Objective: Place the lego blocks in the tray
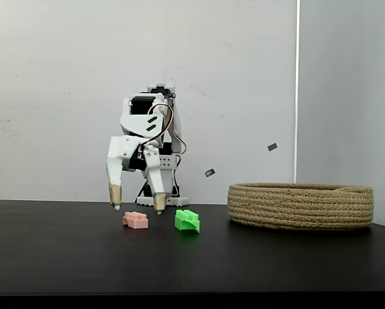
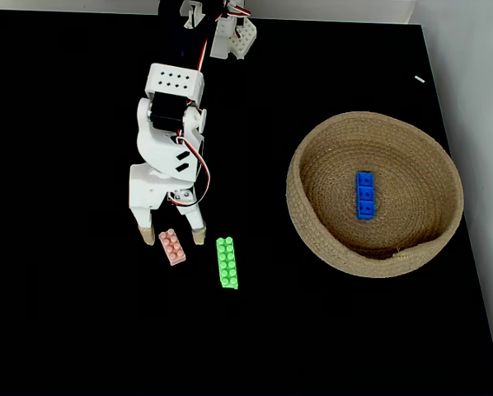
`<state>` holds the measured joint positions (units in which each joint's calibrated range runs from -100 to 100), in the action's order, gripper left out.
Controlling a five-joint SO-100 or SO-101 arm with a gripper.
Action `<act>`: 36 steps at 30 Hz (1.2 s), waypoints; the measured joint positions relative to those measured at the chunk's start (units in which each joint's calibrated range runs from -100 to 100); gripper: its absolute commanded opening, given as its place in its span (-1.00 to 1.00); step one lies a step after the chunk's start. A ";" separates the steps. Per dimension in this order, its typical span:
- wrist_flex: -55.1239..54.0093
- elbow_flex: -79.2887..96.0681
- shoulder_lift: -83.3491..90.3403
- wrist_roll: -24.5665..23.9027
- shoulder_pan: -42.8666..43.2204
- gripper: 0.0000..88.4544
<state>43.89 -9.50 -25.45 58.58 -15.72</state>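
Observation:
A salmon-pink lego block (image 1: pixel 136 221) (image 2: pixel 172 246) lies on the black table. My gripper (image 1: pixel 138 205) (image 2: pixel 173 238) hangs just above it, open, with one tan fingertip (image 2: pixel 147 238) on each side and nothing held. A bright green lego block (image 1: pixel 187 221) (image 2: pixel 227 262) lies on the table a little to the right of the pink one. The blue lego block (image 2: pixel 365 195) rests inside the tray (image 1: pixel 300 206) (image 2: pixel 312 223), a wide coiled-rope basket at the right.
The arm's base (image 2: pixel 230 33) stands at the table's far edge, against a white wall. The table's right edge (image 2: pixel 453 165) runs close past the tray. Open black tabletop lies to the left and in front.

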 measured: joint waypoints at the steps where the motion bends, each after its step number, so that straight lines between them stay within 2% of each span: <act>1: -0.16 0.00 0.00 0.20 -0.24 -0.41; 12: -3.25 1.41 -2.71 0.44 -1.22 -0.43; 16: -4.14 2.03 -2.71 0.15 -1.14 -0.60; 19: -4.14 2.65 -2.71 -0.29 -1.06 -0.97; 20: -4.22 2.92 -2.71 -0.59 -1.06 -1.00; 31: -3.65 3.45 -1.70 -5.37 -0.41 -1.00; 36: 0.41 3.45 4.92 -8.94 3.58 -1.00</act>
<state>44.30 -6.05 -20.53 49.65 -12.13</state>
